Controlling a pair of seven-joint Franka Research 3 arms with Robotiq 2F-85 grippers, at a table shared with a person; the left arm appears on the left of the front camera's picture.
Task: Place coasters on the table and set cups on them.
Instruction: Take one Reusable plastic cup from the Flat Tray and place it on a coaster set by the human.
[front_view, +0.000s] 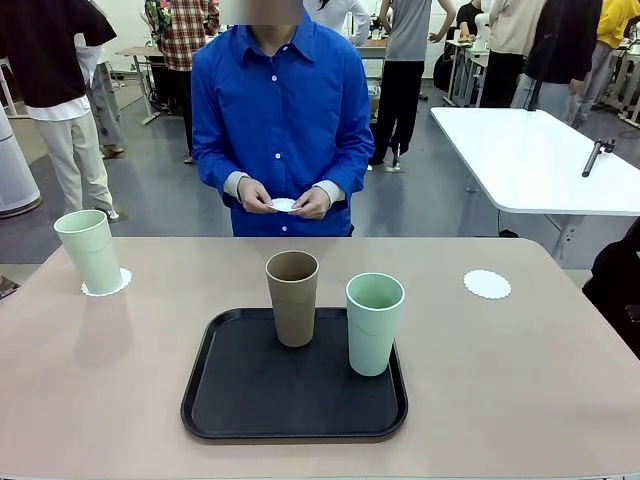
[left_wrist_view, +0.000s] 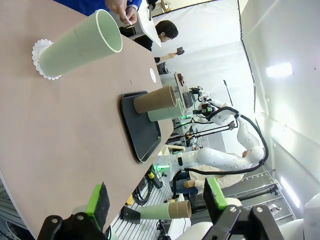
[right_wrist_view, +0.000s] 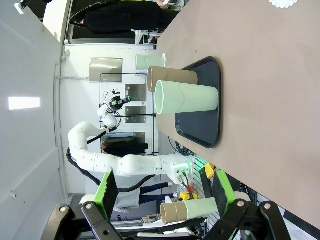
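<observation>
From the front, the table (front_view: 520, 380) carries a black tray (front_view: 250, 400) at the middle of its near edge. A brown cup (front_view: 293, 310) stands upright on the tray's far side, left of centre. The right green cup (front_view: 374, 322) stands upright just beside it, near the tray's right rim. The left green cup (front_view: 90, 250) stands upright on a coaster (front_view: 118, 283) at the table's far left corner. A bare coaster (front_view: 487, 284) lies flat towards the far right corner, well apart from the tray. At the far edge a person (front_view: 280, 110) in a blue shirt holds a third coaster (front_view: 284, 205) between both hands (front_view: 312, 203), above the floor and short of the table.

In the left wrist view the left gripper (left_wrist_view: 156, 196) hangs off the table's edge, its jaws spread wide with nothing between them. The left green cup (left_wrist_view: 80, 44) sits on its coaster (left_wrist_view: 40, 60) nearest the camera. Beyond it are the tray (left_wrist_view: 142, 135) with the brown cup (left_wrist_view: 155, 99) and the right green cup (left_wrist_view: 167, 114) partly behind it. The bare coaster (left_wrist_view: 153, 75) lies farther along.

In the right wrist view the right gripper (right_wrist_view: 165, 189) is likewise spread wide and empty, off the table's edge. The right green cup (right_wrist_view: 187, 98) and brown cup (right_wrist_view: 172, 77) stand on the tray (right_wrist_view: 205, 130). The left green cup (right_wrist_view: 150, 61) shows behind them. The bare coaster (right_wrist_view: 283, 3) lies at the picture's top edge.
</observation>
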